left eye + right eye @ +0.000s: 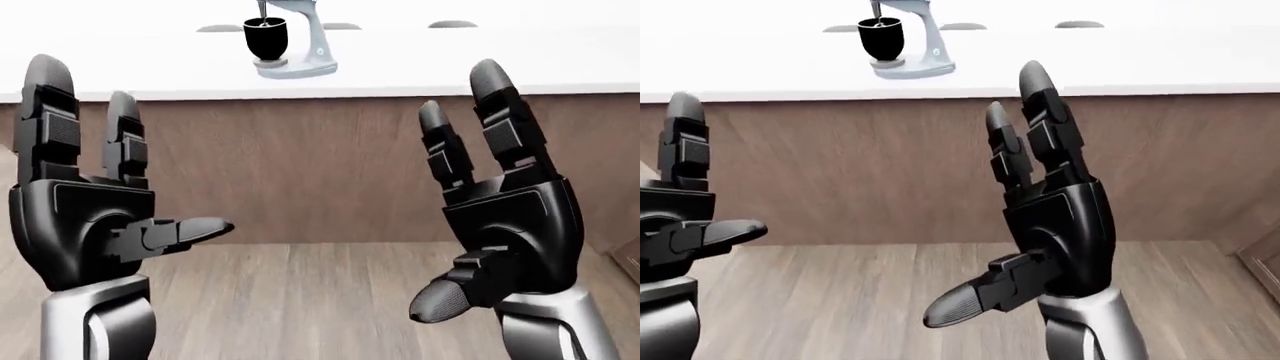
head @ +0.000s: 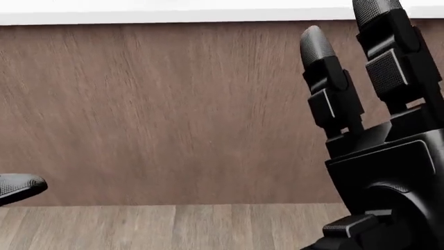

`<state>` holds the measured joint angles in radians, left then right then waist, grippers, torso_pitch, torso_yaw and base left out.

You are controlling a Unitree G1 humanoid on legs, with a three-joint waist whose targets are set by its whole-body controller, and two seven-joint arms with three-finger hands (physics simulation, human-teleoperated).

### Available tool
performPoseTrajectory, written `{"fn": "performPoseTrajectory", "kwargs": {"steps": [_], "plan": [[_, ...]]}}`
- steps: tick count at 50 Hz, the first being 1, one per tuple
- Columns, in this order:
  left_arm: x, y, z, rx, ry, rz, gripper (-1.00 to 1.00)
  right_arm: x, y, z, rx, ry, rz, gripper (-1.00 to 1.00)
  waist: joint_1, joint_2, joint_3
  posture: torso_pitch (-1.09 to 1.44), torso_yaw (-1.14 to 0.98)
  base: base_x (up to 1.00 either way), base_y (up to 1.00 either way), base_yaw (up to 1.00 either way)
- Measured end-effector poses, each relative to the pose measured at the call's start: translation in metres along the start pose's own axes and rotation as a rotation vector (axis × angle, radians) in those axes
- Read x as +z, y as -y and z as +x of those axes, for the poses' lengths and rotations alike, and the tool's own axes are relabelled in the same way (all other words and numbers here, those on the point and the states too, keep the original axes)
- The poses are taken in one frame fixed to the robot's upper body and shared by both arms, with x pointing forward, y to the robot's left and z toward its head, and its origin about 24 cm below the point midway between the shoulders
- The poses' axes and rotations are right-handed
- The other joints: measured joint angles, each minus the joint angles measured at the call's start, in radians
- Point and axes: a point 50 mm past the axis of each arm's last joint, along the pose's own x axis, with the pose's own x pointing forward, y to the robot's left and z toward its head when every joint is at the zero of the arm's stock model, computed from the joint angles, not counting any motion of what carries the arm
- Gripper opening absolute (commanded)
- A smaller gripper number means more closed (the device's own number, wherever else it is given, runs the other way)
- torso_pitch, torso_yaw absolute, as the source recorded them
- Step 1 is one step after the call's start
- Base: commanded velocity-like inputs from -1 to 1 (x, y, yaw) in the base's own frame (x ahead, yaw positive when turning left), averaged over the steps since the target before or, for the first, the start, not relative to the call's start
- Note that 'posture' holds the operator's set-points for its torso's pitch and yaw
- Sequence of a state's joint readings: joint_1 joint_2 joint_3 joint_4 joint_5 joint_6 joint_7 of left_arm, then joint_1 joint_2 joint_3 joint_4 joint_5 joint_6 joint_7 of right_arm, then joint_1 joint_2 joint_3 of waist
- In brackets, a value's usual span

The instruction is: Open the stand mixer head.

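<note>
The stand mixer point(image 1: 296, 45) stands on the white counter point(image 1: 420, 67) at the top of the left-eye view, left of centre. It has a pale grey base and column and a black bowl point(image 1: 266, 37); its head is cut off by the top edge. My left hand point(image 1: 110, 202) is raised at the left, fingers spread, empty. My right hand point(image 1: 490, 202) is raised at the right, fingers spread, empty. Both hands are well short of the counter. The head view shows only the right hand point(image 2: 375, 130) and a left thumb tip point(image 2: 21, 186).
The counter has a brown wood-grain face point(image 1: 300, 165) and stands on a wood plank floor point(image 1: 300, 300). Flat grey discs point(image 1: 452, 25) lie on the counter at the far side. A brown cabinet edge point(image 1: 1265, 259) shows at the right of the right-eye view.
</note>
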<state>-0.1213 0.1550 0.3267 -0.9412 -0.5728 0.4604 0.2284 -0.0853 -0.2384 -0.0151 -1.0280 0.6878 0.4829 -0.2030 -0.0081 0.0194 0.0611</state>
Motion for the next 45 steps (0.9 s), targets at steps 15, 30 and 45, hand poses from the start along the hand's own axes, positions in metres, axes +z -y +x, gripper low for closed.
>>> {"fn": "performPoseTrajectory", "kwargs": {"steps": [15,30,45], "plan": [[0.004,0.001,0.001,-0.005,0.018,0.009,0.98,0.001,-0.001,0.0,0.01,0.006,0.0,1.0,0.004,-0.014,-0.011,0.0,0.0,0.0,0.44,0.0],[0.004,-0.003,0.001,0.016,0.018,0.017,0.98,-0.003,-0.003,-0.001,0.012,-0.003,0.009,1.0,0.003,0.044,-0.021,0.0,0.0,0.0,0.25,0.0],[0.005,-0.001,0.001,0.009,0.023,0.014,0.98,0.005,0.002,0.002,-0.028,0.051,-0.001,1.0,0.021,-0.01,-0.03,0.0,0.0,0.44,0.02,0.0]]}}
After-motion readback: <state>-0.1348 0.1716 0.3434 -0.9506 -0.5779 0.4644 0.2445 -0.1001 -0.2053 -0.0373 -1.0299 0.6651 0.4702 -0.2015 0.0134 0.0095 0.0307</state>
